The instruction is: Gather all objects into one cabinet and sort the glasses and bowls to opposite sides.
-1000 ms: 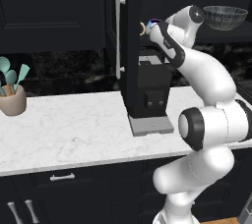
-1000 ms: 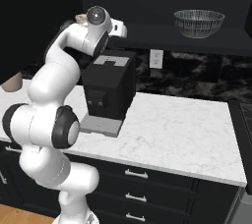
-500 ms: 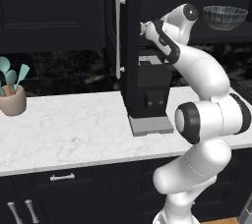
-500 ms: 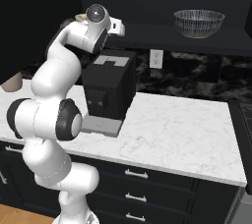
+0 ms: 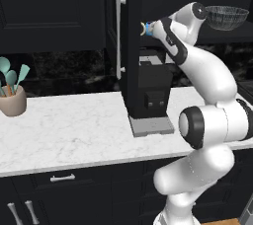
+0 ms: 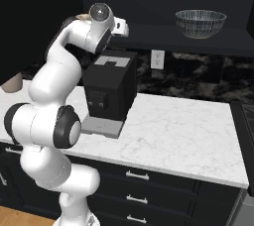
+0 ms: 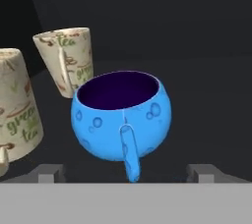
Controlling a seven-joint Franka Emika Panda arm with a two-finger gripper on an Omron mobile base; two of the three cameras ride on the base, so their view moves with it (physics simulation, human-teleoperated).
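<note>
In the hand view the blue cup (image 7: 120, 117) is seen upright on the dark cabinet shelf (image 7: 197, 95), its handle turned toward the camera and its inside dark. The tool (image 7: 127, 171) is spread wide: one fingertip (image 7: 49, 173) stands off each side of the blue cup, and neither appears to touch it (nothing is gripped). Two cream mugs are shown beside the blue cup, one (image 7: 66, 61) just behind it and another (image 7: 17, 107) nearer the camera on the same side; both lean in this tilted picture, and green lettering is visible on them.

From the left base view only a sliver of the blue cup (image 5: 147, 29) is made out, at the end of the arm just beside the tall cabinet door (image 5: 129, 46) with its long silver handle (image 5: 118, 31). The see-through bowl (image 5: 226, 17) is seen there on the shelf well apart from the blue cup, on the far side of the arm.

In the right base view the see-through bowl (image 6: 200, 23) is shown plainly, alone on the shelf above the table (image 6: 178, 136), while the black coffee machine (image 6: 109, 88) is seen below the arm's wrist.
</note>
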